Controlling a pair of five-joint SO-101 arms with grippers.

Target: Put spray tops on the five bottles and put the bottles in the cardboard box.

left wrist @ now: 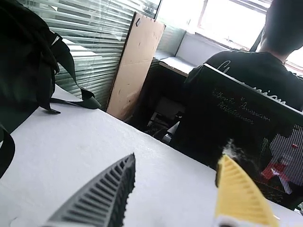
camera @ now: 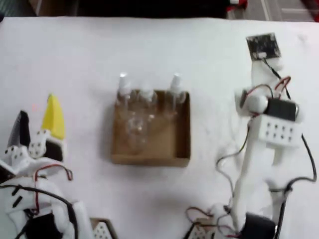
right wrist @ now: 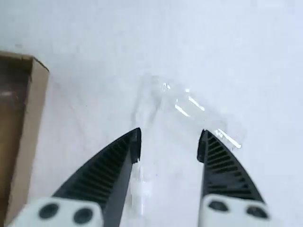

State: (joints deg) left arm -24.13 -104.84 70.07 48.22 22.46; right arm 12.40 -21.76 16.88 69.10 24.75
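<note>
Bottle (right wrist: 187, 113) of clear plastic, lying flat on the white table (right wrist: 246, 47): that is the one left outside. It sits just ahead of the right gripper (right wrist: 168, 139), whose two dark fingers are spread wide and hold nothing. From the right wrist view the bottle's long axis runs slantwise across the gap instead of in line with the fingers. One end is close to a fingertip and the other lies farther out. I cannot tell whether it wears a spray top. To my eye the jaws would want turning square to that axis before they come down.

The cardboard box (camera: 149, 159) lies off to this gripper's side, towards the other arm, near but not touching. Several capped bottles (camera: 144, 104) stand crowded at its far wall.

The left gripper (camera: 37, 107) is released too, its yellow and black fingers apart and empty. It is well away beyond the box, so the right arm is plainly the nearer one.
</note>
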